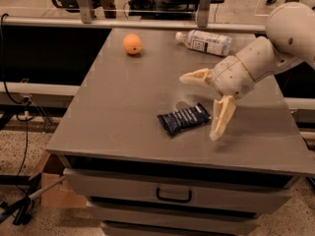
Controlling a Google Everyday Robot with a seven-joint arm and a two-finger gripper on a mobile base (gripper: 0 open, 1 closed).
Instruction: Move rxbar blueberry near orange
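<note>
The rxbar blueberry [184,119], a flat dark navy wrapper with white lettering, lies on the grey table top [123,112] near the front middle. The orange [132,44] sits at the far left of the table. My gripper [199,104] hovers just right of and above the bar, its two cream fingers [221,117] spread wide apart and holding nothing. One finger points left above the bar, the other points down at the bar's right end.
A clear plastic water bottle [204,42] with a white label lies on its side at the far right edge. The table has drawers [173,195] in front. A rail and chair legs stand behind the table. Cables lie on the floor at the left.
</note>
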